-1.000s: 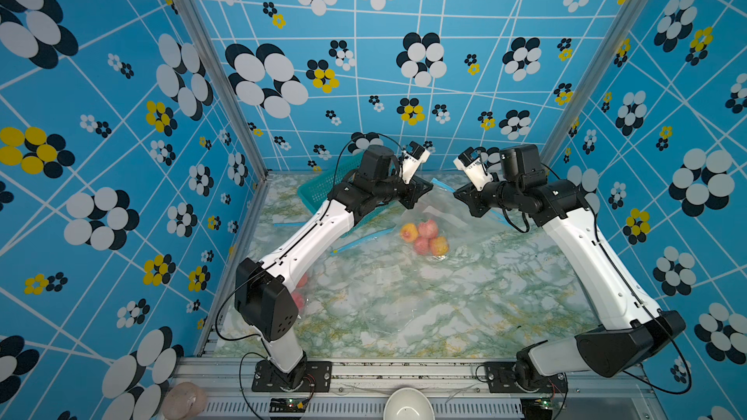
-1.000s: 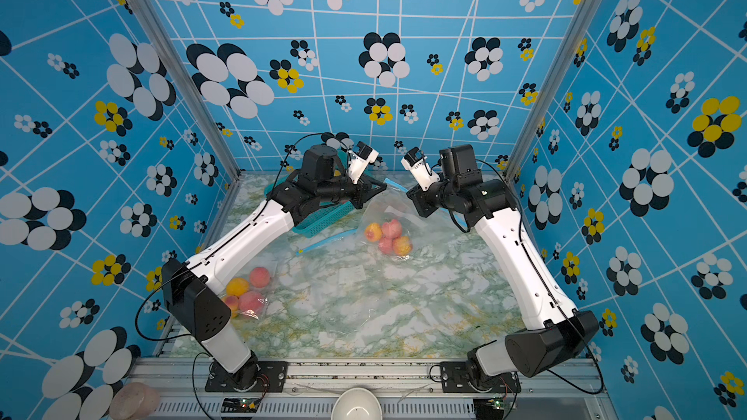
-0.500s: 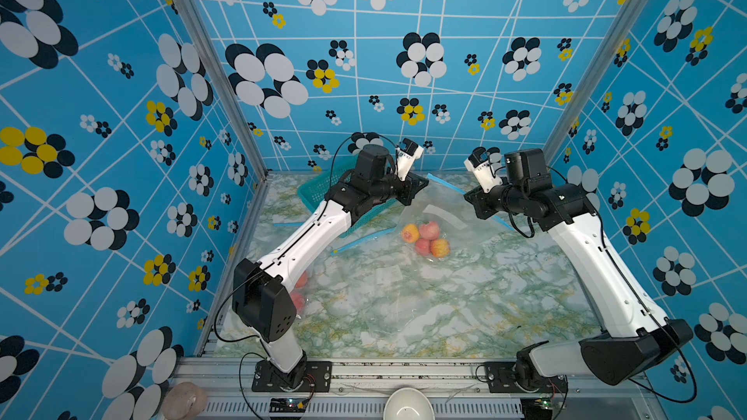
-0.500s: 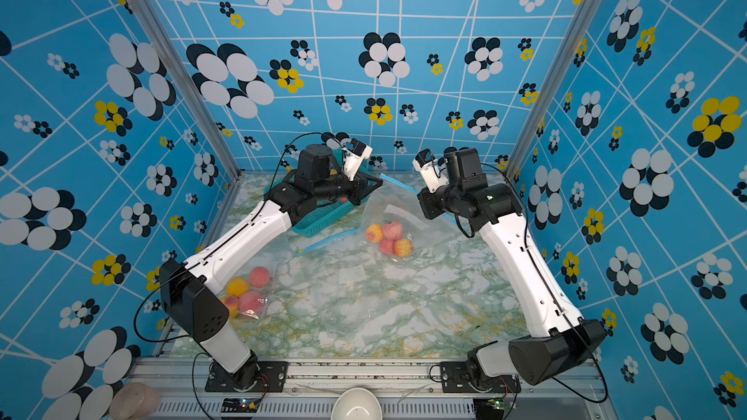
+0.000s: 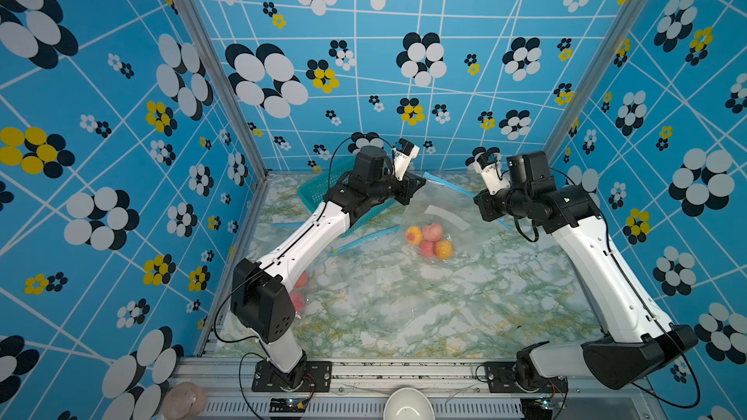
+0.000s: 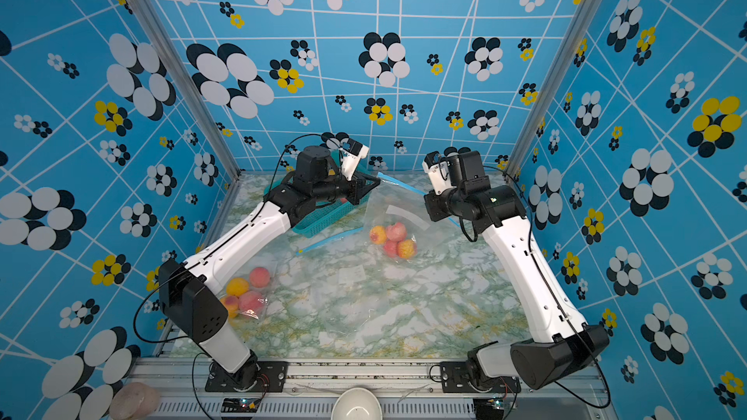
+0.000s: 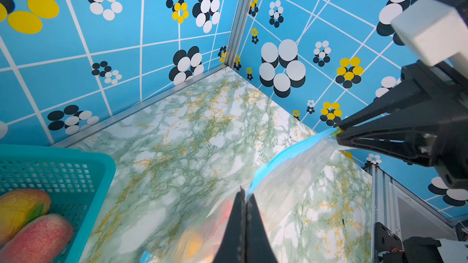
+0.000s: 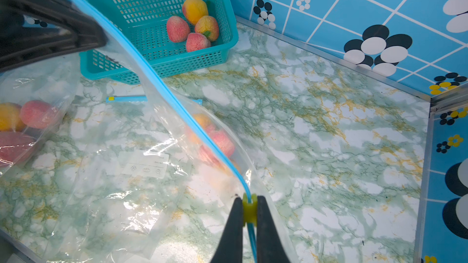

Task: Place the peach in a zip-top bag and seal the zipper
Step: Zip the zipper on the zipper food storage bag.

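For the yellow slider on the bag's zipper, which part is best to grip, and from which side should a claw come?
Probably pinch the yellow slider on its two side faces, coming end-on along the zipper track, as the right claw does now. It straddles the track, so only those faces are free. The left claw pins the bag's other end.

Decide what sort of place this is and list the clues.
Most likely a robot test booth: flower-printed blue wall panels on aluminium posts box in a marble-print tabletop, with the left arm and right arm bolted to its front rail.
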Action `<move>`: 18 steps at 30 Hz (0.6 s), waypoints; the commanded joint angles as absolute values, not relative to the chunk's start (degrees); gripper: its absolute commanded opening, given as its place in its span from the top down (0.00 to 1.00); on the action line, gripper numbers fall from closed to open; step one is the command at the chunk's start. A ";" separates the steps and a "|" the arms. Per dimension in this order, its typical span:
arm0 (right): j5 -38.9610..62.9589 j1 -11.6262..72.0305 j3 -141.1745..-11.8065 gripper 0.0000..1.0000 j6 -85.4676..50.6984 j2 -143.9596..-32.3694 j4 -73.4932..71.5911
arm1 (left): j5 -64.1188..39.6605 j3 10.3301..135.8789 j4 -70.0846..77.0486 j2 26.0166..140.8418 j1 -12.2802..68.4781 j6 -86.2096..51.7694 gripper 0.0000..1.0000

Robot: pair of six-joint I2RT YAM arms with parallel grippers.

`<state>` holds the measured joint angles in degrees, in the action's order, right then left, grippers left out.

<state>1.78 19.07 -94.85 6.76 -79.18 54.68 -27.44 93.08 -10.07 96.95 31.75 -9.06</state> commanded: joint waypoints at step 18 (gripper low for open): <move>-4.53 17.93 -88.36 0.85 5.45 -71.59 62.58 | -24.76 92.74 -6.95 93.60 26.89 -11.44 1.00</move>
